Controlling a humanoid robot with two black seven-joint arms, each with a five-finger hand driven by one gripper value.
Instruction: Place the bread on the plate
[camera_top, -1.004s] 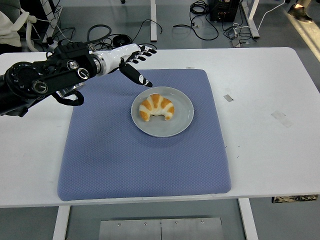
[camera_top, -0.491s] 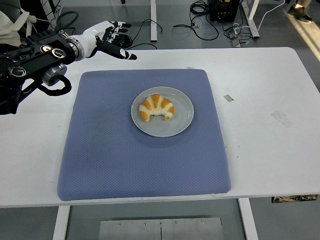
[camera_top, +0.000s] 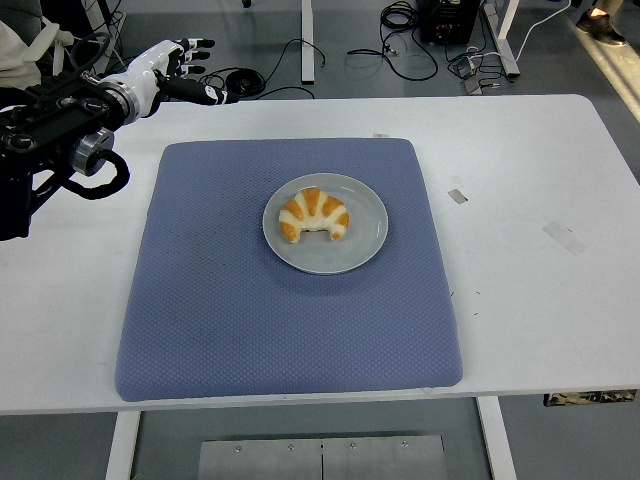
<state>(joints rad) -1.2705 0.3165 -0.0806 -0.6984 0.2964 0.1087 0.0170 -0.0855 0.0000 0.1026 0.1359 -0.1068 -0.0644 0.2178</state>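
On the plate (camera_top: 368, 232) lies the bread (camera_top: 314, 214), well apart from the empty left hand (camera_top: 172, 72).

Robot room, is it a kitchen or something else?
Probably a lab or workshop, not a kitchen. Loose cables trail across a bare grey floor behind the white table, and other desk legs stand there. The croissant on its plate looks like a test setup.

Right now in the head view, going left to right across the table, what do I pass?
Left hand, open at the far left corner → blue mat → croissant on the grey plate → bare white table.
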